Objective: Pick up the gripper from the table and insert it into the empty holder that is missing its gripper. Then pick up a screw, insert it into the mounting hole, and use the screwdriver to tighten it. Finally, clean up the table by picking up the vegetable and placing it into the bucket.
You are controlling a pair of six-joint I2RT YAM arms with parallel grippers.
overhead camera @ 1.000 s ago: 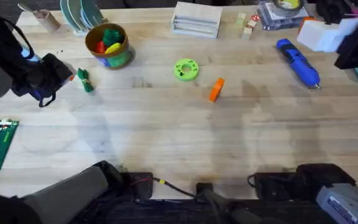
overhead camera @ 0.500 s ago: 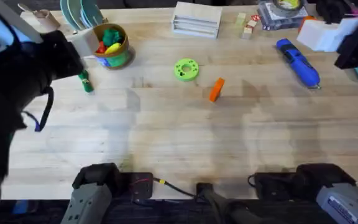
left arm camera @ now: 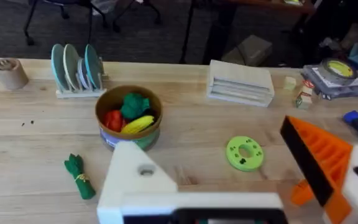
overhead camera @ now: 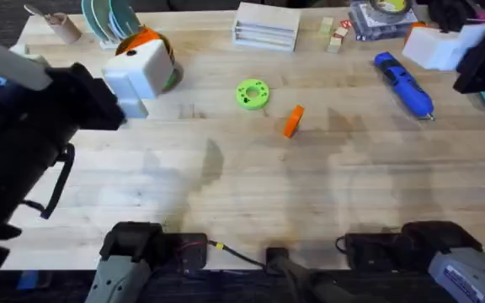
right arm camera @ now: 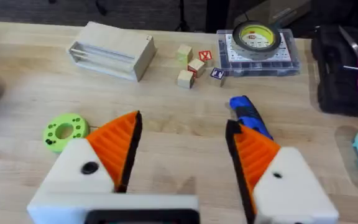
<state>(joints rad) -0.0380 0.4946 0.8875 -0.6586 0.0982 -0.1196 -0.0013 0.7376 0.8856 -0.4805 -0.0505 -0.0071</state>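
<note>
The left pincer (left arm camera: 229, 186) gapes wide, grasping nothing; one finger is the bare white holder (left arm camera: 135, 180). Beyond it on the bench (left arm camera: 30, 162) lie the vegetable (left arm camera: 78, 176) and the bucket (left arm camera: 128, 118). The right pincer (right arm camera: 182, 155) is likewise released, with the screwdriver (right arm camera: 248, 115) just past its fingers.

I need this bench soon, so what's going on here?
Two robot arms work at a wooden table, neither holding anything. The left gripper is open, and its bare white finger lacks an orange pad. A loose orange piece lies mid-table near a green ring. The right gripper is open near the blue screwdriver. A green toy vegetable lies beside the bucket.
</note>
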